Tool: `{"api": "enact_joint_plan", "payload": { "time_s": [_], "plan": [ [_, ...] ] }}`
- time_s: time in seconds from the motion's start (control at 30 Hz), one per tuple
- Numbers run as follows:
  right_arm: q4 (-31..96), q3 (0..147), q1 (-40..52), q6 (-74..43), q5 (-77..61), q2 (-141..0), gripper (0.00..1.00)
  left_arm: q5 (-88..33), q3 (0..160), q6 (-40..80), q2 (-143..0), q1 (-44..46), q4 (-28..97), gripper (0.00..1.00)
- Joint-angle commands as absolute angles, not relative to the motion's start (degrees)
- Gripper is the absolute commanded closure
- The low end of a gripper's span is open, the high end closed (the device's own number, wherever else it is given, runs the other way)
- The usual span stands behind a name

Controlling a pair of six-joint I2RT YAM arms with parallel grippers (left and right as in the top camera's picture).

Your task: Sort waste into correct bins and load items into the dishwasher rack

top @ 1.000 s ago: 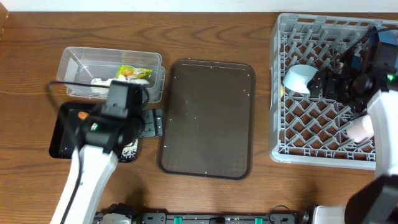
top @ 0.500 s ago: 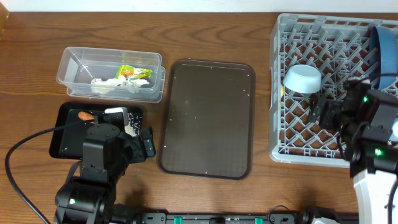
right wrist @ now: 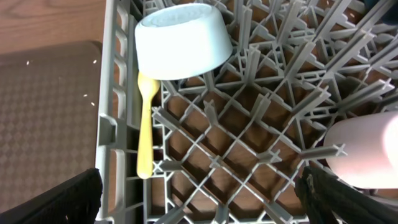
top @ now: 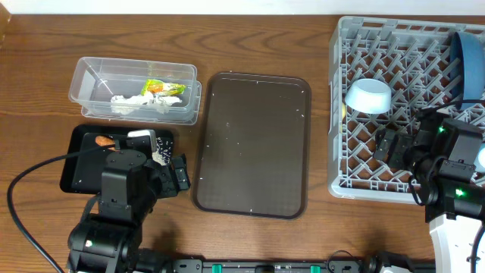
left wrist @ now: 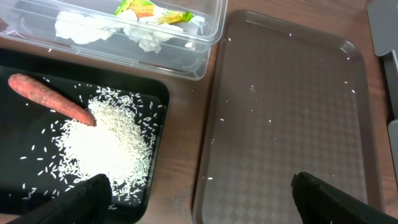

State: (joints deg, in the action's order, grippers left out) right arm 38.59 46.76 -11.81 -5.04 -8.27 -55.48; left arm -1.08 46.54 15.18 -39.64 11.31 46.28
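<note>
Left end effector [left wrist: 202,199] is wide open and empty, over the seam between black tray [left wrist: 28,134] and brown tray [left wrist: 286,112]. Right end effector [right wrist: 205,199] is the same, over the rack [right wrist: 118,93].

I read rice [left wrist: 109,146] and carrot [left wrist: 53,99] in the black tray as food waste. Tissue [left wrist: 81,28] and wrapper [left wrist: 152,9] sit in the tub [top: 91,80] behind.

Rack: pink cup [right wrist: 360,149] nearest, spoon [right wrist: 146,124] flat along the rim, bowl [right wrist: 183,40] at its far end, plate [top: 470,64] on edge at the back.

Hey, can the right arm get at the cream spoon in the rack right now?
Probably yes. The right gripper hangs open above the rack, and the spoon lies with its handle bare beside the rack's wall. The white bowl overlaps only its far end, though the narrow slot may hinder the fingers.
</note>
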Motion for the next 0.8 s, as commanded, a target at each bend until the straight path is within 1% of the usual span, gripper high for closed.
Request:
{"api": "enact_joint_plan", "payload": {
  "time_s": [0.0, 0.5, 0.63, 0.77],
  "plan": [
    [38.8, 46.3, -11.3, -5.7, -7.9, -55.2, 0.01, -0.4, 46.2, 15.5, -39.7, 11.2, 46.4, 0.05],
    [38.8, 46.1, -11.3, -5.7, -7.9, -54.9, 0.01, -0.4, 46.2, 15.5, -39.7, 11.2, 46.4, 0.05],
    [39.1, 46.1, -10.9, -5.7, -7.9, -52.1, 0.01, -0.4, 46.2, 15.5, -39.7, 11.2, 46.4, 0.05],
    [42.8, 46.0, -9.3, -5.1, -6.7, -46.7, 0.01, -0.4, 46.2, 15.5, -39.7, 11.2, 46.4, 0.05]
  ]
}}
